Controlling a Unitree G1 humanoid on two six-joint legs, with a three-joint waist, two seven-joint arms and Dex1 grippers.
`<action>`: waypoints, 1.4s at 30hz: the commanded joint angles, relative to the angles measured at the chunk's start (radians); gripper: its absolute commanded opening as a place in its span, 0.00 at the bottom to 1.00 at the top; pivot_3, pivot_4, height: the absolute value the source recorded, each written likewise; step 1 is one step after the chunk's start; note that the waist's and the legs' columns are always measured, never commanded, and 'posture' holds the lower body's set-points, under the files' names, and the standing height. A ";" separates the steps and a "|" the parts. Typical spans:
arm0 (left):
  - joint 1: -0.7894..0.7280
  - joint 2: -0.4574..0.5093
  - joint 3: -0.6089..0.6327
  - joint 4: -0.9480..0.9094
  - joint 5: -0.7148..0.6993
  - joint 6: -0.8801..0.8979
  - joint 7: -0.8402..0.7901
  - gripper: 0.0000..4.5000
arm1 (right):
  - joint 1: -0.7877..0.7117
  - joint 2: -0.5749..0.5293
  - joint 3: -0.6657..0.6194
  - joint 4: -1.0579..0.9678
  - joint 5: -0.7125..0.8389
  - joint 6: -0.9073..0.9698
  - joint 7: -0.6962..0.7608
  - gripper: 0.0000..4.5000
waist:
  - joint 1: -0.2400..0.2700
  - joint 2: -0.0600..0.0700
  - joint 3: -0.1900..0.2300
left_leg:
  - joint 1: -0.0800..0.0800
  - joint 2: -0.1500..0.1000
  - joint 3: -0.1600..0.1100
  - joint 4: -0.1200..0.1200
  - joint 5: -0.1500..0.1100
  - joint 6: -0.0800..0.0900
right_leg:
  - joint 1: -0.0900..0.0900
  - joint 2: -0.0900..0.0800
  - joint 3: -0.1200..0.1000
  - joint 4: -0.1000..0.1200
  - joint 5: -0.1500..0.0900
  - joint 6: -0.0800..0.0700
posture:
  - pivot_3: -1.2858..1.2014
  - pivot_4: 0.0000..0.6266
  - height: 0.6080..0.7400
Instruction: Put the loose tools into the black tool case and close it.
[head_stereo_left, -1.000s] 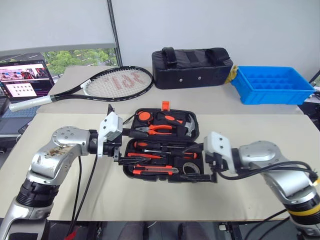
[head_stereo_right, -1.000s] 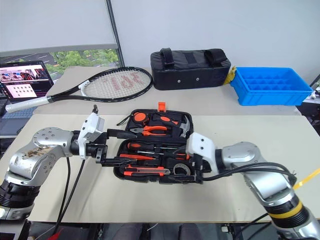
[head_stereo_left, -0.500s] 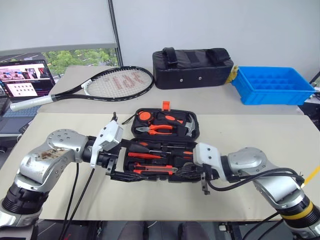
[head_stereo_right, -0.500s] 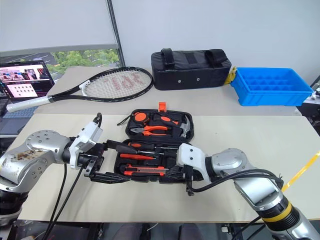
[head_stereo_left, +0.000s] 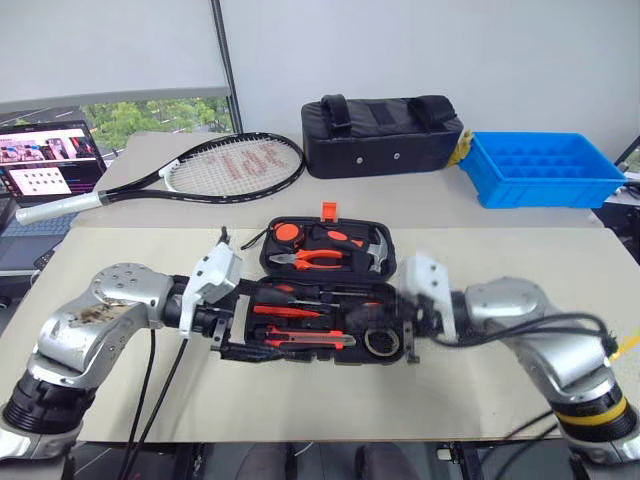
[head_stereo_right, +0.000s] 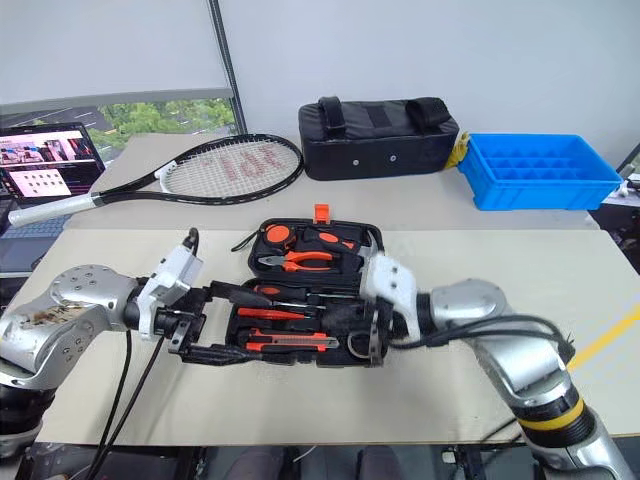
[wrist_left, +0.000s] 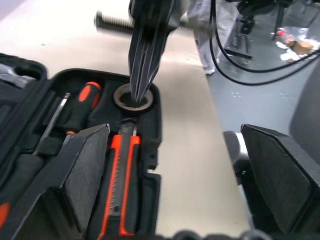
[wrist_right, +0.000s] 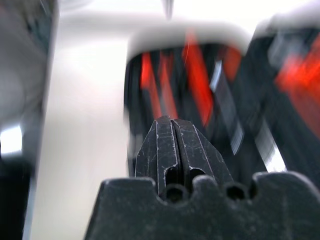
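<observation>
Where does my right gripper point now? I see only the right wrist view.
Observer: The shut right gripper points leftward, mostly level, above the tape roll, which sits in the tool case.
Operator: Is the left gripper near it?
Observer: No, the left gripper stands open at the case's opposite end.
Operator: Is the case closed?
Observer: No, its lid lies open behind.

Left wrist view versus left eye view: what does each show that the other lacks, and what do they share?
Left wrist: the right gripper's shut fingertips above the tape roll, floor past the table edge. Left eye: tennis racket, fabric bag, blue bin, laptop. Shared: the open tool case with the utility knife seated.
</observation>
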 joint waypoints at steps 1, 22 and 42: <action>-0.056 -0.077 0.046 0.123 0.038 -0.024 0.123 1.00 | -0.065 0.020 -0.098 0.214 -0.079 -0.046 -0.146 0.01 | 0.009 -0.001 0.000 | 0.001 -0.001 0.000 0.000 0.000 0.000 | 0.001 -0.001 -0.001 0.000 0.000 0.000 | 0.52 0.24 0.92; -0.532 -0.279 0.128 1.139 0.162 0.161 0.307 1.00 | -0.303 0.212 -0.205 0.900 -0.026 0.174 -0.266 0.57 | -0.018 -0.001 0.000 | -0.015 -0.002 0.002 -0.001 0.009 -0.014 | -0.019 0.002 0.000 0.012 0.001 0.000 | 0.52 0.24 0.92; -0.591 -0.341 0.109 1.278 0.284 0.100 0.232 1.00 | -0.329 0.252 -0.210 0.900 -0.027 0.145 -0.280 0.01 | -0.018 -0.001 0.000 | -0.015 -0.002 0.002 0.000 0.009 -0.014 | -0.019 0.001 0.000 0.013 0.001 0.000 | 0.52 0.24 0.92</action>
